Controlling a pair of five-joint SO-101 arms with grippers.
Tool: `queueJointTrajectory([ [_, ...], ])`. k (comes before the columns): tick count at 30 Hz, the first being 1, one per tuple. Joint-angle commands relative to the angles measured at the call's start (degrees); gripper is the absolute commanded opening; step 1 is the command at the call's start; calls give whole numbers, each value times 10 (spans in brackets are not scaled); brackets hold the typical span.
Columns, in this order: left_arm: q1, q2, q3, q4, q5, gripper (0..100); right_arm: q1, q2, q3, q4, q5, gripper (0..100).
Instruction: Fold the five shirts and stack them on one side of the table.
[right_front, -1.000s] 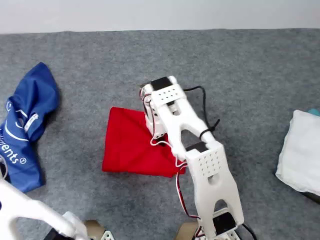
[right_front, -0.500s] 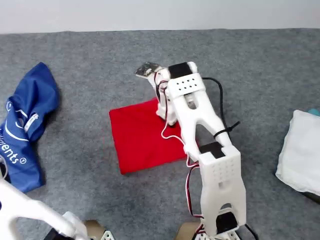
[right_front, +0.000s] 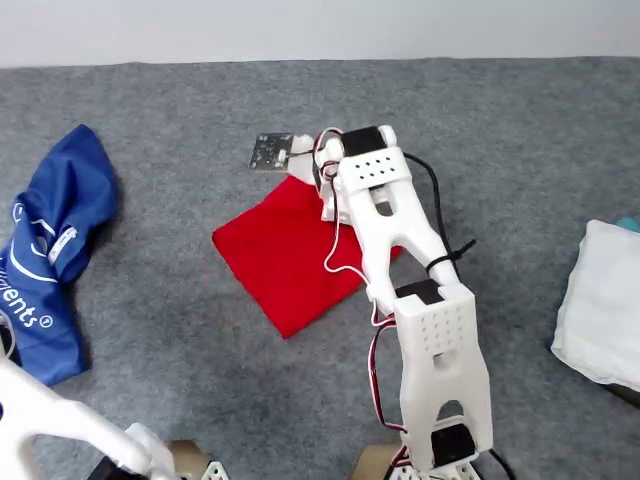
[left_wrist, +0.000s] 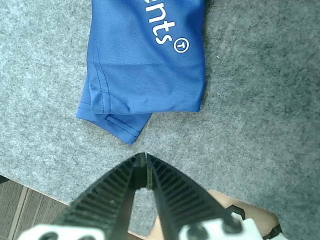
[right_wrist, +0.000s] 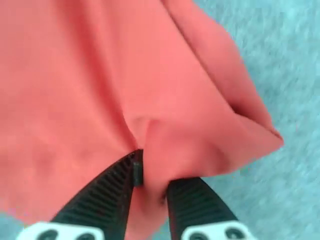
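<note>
The right end effector (right_wrist: 152, 172) pinches the folded red shirt (right_front: 270, 260) at centre frame. The left end effector (left_wrist: 146, 165) is pressed together, empty. This looks like the adjusting step: next, let go of it at the centre.

red shirt (right_front: 270, 262): folded, flat, skewed, centre | blue shirt (right_front: 58, 225): crumpled, far left | white shirt (right_front: 600, 300): folded, far right
</note>
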Motion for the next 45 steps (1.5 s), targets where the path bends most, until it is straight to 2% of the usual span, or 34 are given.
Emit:
queueJointTrajectory([
  [1,4,-17,-7,-2,-6,6,-16,-7,-33,-48,18,9],
  [4,4,-17,-7,-2,-6,6,-27,-2,-33,-73,18,20],
  [6,4,-17,-7,-2,-6,6,-28,-3,-33,-76,1,80],
  [10,4,-17,-7,-2,-12,6,-20,-3,-66,-94,-178,191],
  [14,2,-18,-7,-2,-37,6,-10,-3,-111,-87,-321,209],
  [24,4,-17,-7,-5,-42,6,-2,0,-259,111,-597,210],
  [30,4,-17,-7,-5,-40,6,-7,1,-273,171,-897,211],
  [38,4,-17,-4,-3,-40,6,-68,13,-273,223,-1043,232],
  [45,3,-17,-4,-3,-40,6,-107,79,-273,233,-1102,522],
])
